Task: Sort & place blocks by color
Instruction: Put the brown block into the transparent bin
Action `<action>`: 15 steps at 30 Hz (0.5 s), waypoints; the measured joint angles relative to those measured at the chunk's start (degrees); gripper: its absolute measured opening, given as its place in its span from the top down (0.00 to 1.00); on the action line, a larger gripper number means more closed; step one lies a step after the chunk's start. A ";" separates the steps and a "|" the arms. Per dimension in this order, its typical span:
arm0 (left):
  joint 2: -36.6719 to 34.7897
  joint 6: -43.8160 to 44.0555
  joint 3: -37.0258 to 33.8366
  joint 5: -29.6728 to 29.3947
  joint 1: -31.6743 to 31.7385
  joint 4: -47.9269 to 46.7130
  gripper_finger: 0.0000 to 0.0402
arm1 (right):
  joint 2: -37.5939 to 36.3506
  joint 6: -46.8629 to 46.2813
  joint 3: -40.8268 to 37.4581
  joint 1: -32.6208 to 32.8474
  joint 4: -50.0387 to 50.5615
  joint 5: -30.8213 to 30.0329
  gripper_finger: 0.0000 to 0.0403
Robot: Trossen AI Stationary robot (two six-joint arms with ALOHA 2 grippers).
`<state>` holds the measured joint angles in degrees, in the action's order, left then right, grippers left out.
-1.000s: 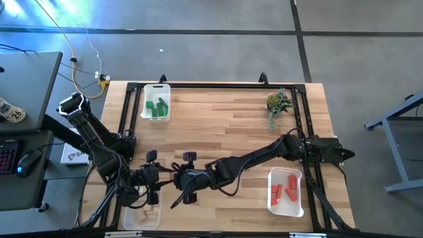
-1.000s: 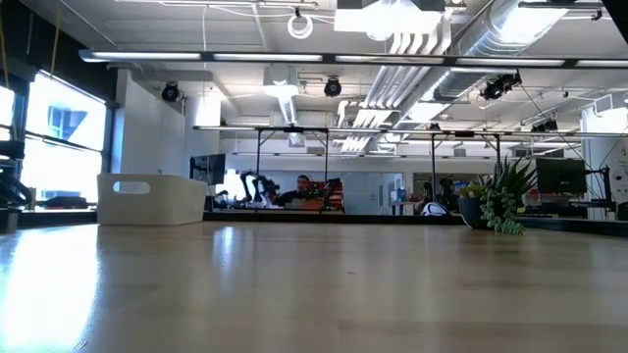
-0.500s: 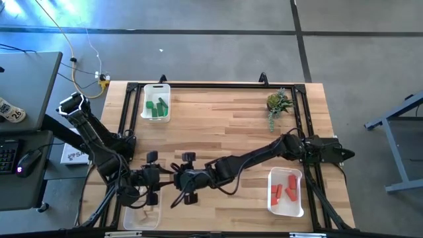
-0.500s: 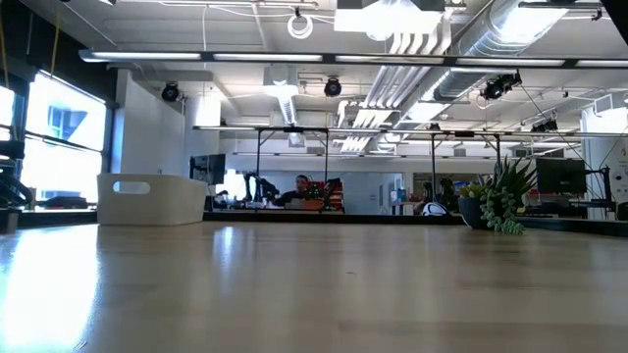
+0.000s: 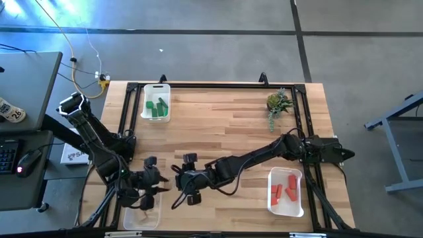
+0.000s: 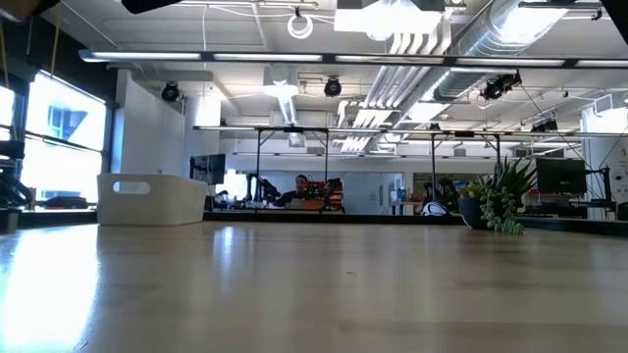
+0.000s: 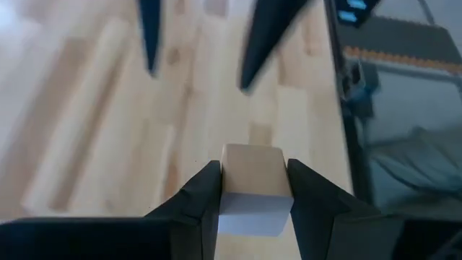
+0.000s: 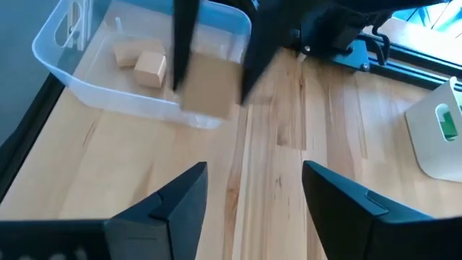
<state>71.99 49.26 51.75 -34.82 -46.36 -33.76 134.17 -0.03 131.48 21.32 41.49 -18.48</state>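
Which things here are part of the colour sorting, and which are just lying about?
Part of the job:
- tan block held in the left gripper jaws
- tan blocks in the clear tray
- green blocks in their white tray
- red blocks in their white tray
- right gripper, jaws open and empty

Lying about:
- potted plant
- mouse on the side desk

Both dark arms stretched low toward each other, left end effector [image 5: 153, 188] with fingers [image 7: 204, 196] clamped on a tan block [image 7: 250, 189], right end effector [image 5: 187, 187] just beside it, fingers [image 8: 180, 196] spread apart, holding nothing
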 joint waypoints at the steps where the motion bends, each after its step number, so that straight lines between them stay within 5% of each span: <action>1: 0.00 0.98 0.00 1.72 -0.23 -0.41 0.74 | 0.00 -0.11 0.01 0.00 0.09 0.00 0.48; 15: 0.00 21.07 0.00 24.25 -3.67 -13.90 0.74 | 0.00 -4.66 0.00 -0.28 0.05 0.04 0.48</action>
<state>71.99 70.33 51.75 -10.58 -50.03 -47.67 134.17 -4.69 131.48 21.04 41.54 -18.44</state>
